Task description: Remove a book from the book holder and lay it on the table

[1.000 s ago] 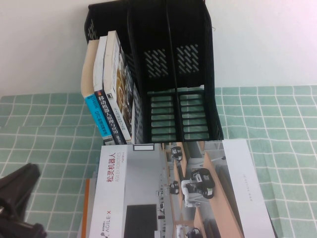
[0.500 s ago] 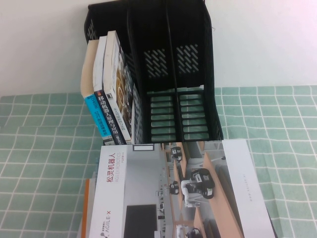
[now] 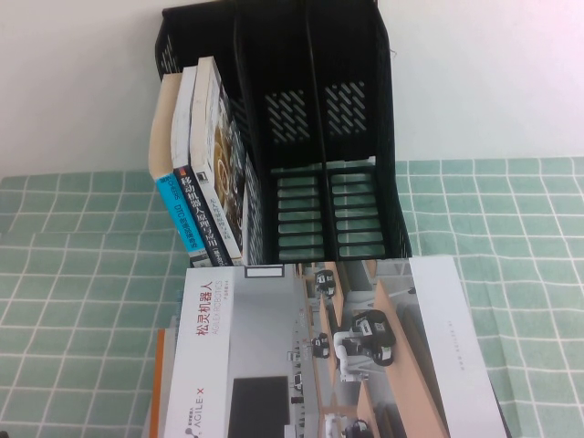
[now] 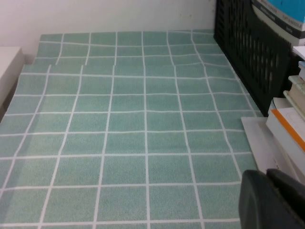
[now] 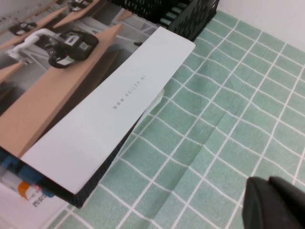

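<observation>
While three upright paperback books (image 3: 196,164) stand in the black plastic book holder (image 3: 301,137), a large white brochure (image 3: 310,351) lies on the bench (image 3: 73,274)

Left gripper (image 4: 271,202) and right gripper (image 5: 276,205) show only at their wrist views' edges; jaws' state cannot be told

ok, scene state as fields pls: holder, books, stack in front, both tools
holder: black, three slots, at the back of the table; middle and right slots empty
books: three upright in the left slot, leaning
stack: big brochure lying flat in front of the holder, on top of other books
left tool: out of the high view; only a dark part shows in the left wrist view, over the cloth beside the stack
right tool: out of the high view; dark part over the cloth beside the brochure
</observation>
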Controlling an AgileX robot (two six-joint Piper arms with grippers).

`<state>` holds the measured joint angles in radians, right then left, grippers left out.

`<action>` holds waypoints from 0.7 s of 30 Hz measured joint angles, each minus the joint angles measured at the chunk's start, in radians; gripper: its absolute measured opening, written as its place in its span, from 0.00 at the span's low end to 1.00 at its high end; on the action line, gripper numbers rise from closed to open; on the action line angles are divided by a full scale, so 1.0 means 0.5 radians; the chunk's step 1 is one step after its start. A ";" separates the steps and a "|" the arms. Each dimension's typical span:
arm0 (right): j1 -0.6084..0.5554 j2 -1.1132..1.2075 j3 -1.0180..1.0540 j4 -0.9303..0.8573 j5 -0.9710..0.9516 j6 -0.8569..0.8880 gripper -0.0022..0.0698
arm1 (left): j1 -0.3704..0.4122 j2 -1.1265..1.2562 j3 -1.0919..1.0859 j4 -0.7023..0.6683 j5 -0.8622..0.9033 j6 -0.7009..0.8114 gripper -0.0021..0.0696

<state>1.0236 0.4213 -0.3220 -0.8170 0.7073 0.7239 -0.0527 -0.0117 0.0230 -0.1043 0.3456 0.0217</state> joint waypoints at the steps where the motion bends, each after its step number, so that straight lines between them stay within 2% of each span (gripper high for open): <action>1: 0.000 0.000 0.000 0.000 0.000 0.000 0.03 | -0.003 0.000 0.000 0.000 0.003 0.000 0.03; 21: 0.000 0.000 0.000 0.000 0.000 0.001 0.03 | -0.003 0.000 0.000 0.000 0.004 0.108 0.03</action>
<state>1.0236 0.4213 -0.3220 -0.8170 0.7073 0.7244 -0.0543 -0.0117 0.0230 -0.1043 0.3479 0.0756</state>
